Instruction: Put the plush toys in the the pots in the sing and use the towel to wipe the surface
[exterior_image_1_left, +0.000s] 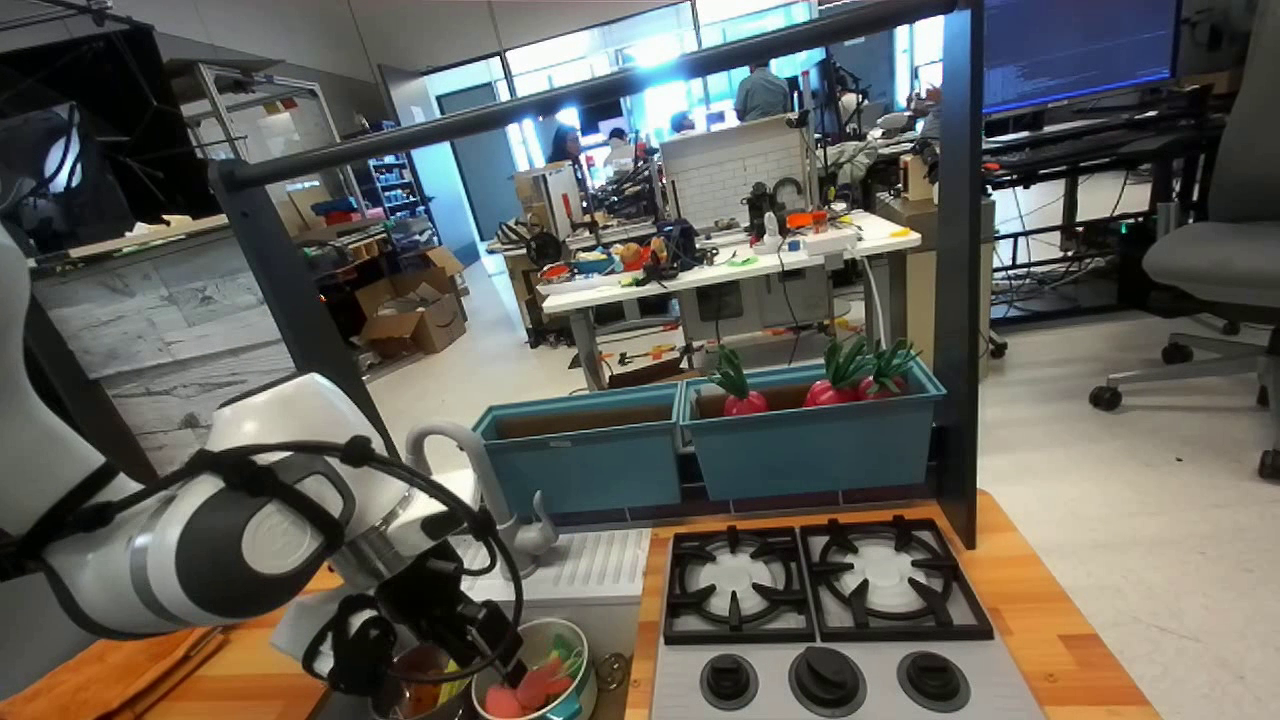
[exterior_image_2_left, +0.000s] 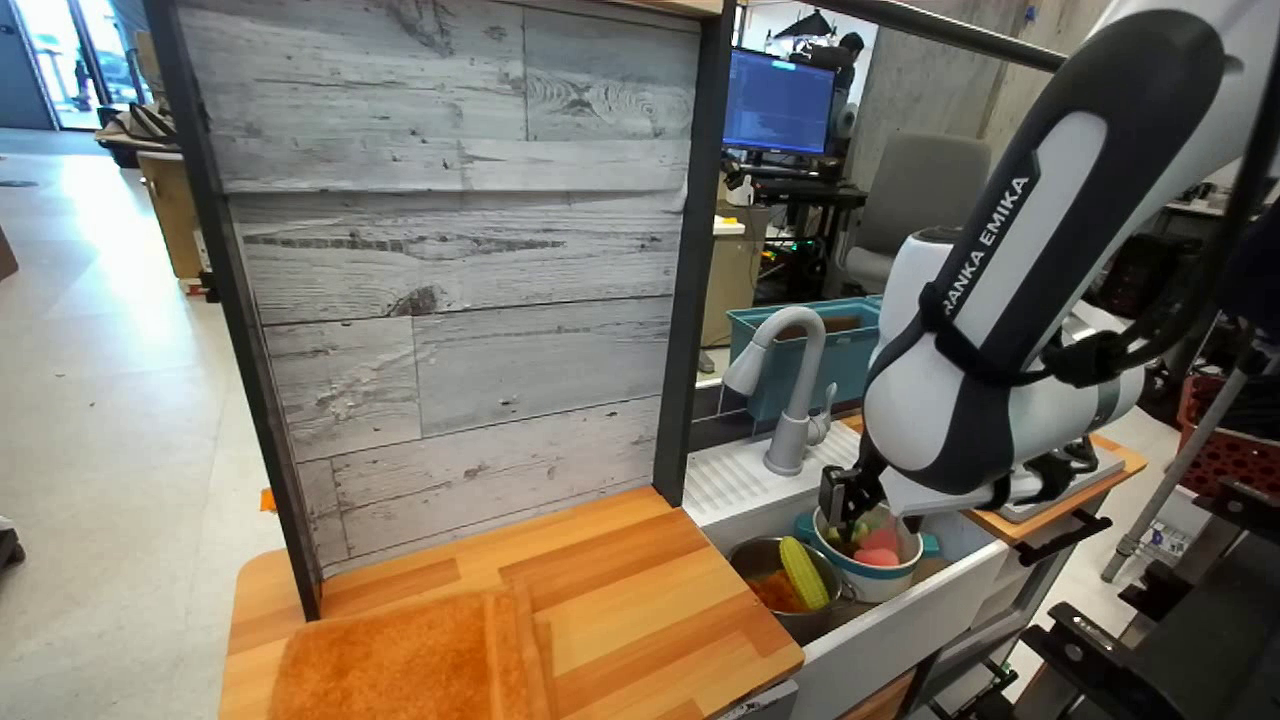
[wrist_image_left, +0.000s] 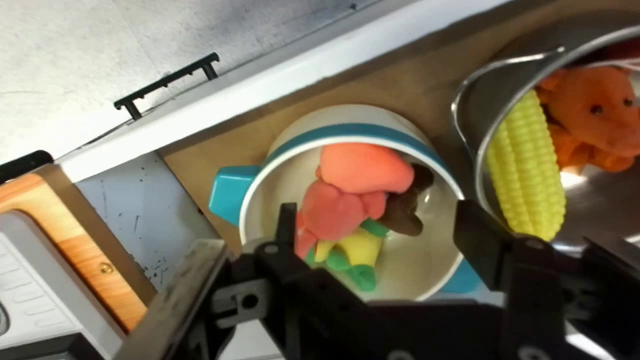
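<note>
The fuzzy orange cloth towel (exterior_image_2_left: 400, 660) lies between 8 and 9 o'clock from my claw (wrist_image_left: 377, 215) in an exterior view, well apart from it, flat on the light-brown wooden plank table (exterior_image_2_left: 650, 600). I judge that the coming move turns on this, since only the wiping looks left to do. One folded edge points to 6 o'clock; the view cuts the cloth off, so I cannot tell its long axis.

My claw is spread, tips well apart and pinching nothing, over the round cream-white pot with a teal band (wrist_image_left: 355, 117) in the light-grey basin (exterior_image_2_left: 905, 635); I should probably rise clear before swinging toward 9. In the wrist view the red-orange plush toy (wrist_image_left: 335, 212) lies inside that pot, between 9 and 11 o'clock from the midpoint of my tips; whether the 9 o'clock tip touches it, I cannot tell. The yellow-and-green plush toy (wrist_image_left: 360, 247) lies at 7. Toward 2 o'clock, the orange plush toy with black eyes (wrist_image_left: 590, 130) sits in the round shiny silver metal pot (wrist_image_left: 595, 215).
</note>
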